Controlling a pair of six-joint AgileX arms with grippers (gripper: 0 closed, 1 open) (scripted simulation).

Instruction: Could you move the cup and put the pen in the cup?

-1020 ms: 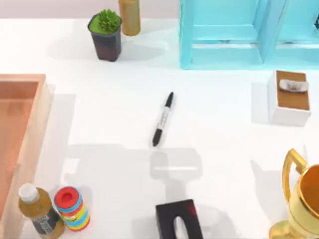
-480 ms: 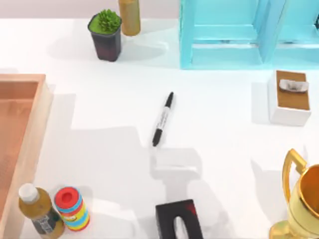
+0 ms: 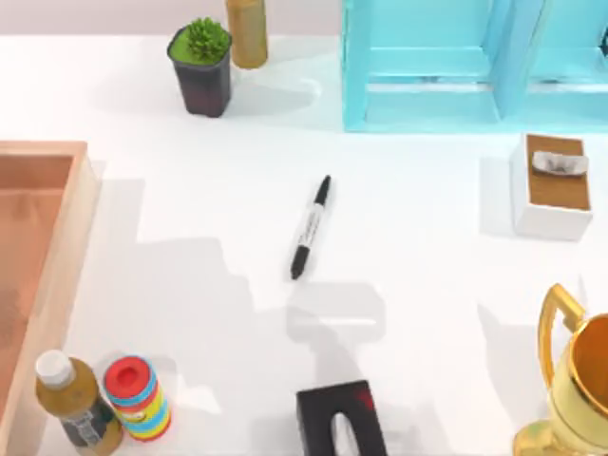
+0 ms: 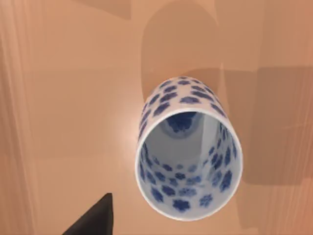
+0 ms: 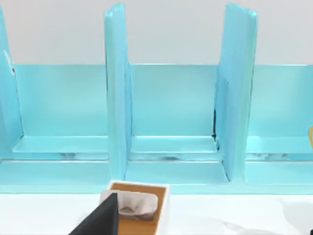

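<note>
Nothing on the white table [image 3: 427,285] has shifted since the earlier top views; only the grey shadows across its lower middle have changed shape, the broad one left of centre spreading further down toward the red-topped striped cylinder [image 3: 138,396].

The slim black marker pen with a grey-white label band [image 3: 311,227] lies flat near the middle of the table. Its long axis runs on a steep diagonal, one end toward the back and slightly right, the other toward the front and slightly left; which end carries the cap I cannot tell. It touches nothing.

In the left wrist view, the small white cylindrical cup with blue flower patterning [image 4: 188,152] stands upright on the orange-brown floor of the wooden tray [image 3: 47,247], which sits at the table's left edge in the top view. The cup's open mouth faces the camera. One dark fingertip of the left gripper shows at the picture's edge, apart from the cup; I cannot tell how far that gripper is spread, and it has hold of nothing visible.

The right wrist view looks at the light-blue partitioned shelf [image 5: 171,122] along the back of the table, with the white tissue box with a brown top [image 5: 139,208] in front of it. A dark fingertip of the right gripper shows at the edge; whether its pincer is spread or closed I cannot tell.

A gold trophy with handles [image 3: 575,380] stands at the front right, and a black box [image 3: 340,420] at the front centre.
</note>
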